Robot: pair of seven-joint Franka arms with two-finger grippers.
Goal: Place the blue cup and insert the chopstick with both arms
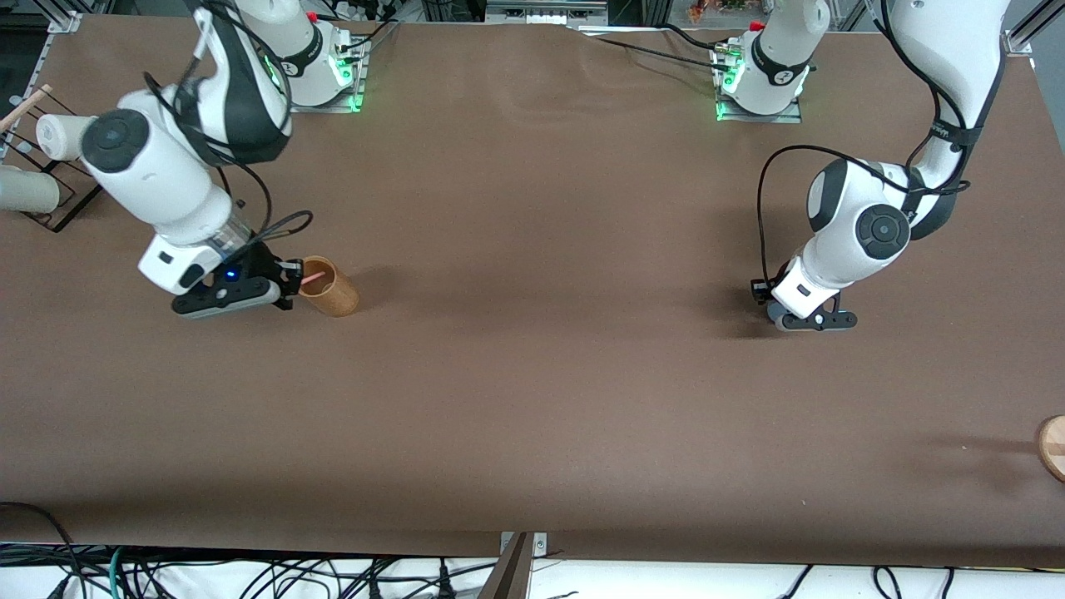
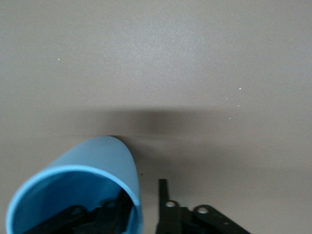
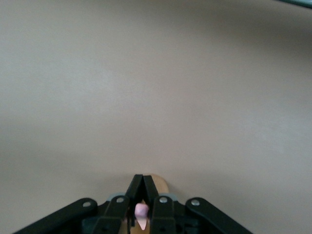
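Observation:
The blue cup [image 2: 83,170] shows in the left wrist view, its mouth facing the camera; in the front view it is mostly hidden under the left hand. My left gripper [image 2: 141,192] is low over the table [image 1: 532,374] toward the left arm's end [image 1: 811,320]. It is open, with one finger inside the cup and the other finger [image 2: 163,195] outside, apart from the wall. My right gripper [image 1: 291,283] is shut on the pink chopstick [image 1: 312,279], whose tip points into the mouth of the brown holder [image 1: 333,291]. The chopstick [image 3: 141,212] shows between the closed fingers [image 3: 143,184].
A black wire rack [image 1: 50,179] with a white cylinder [image 1: 25,190] and a wooden stick [image 1: 25,104] stands at the right arm's end of the table. A round wooden piece [image 1: 1052,445] lies at the table edge at the left arm's end.

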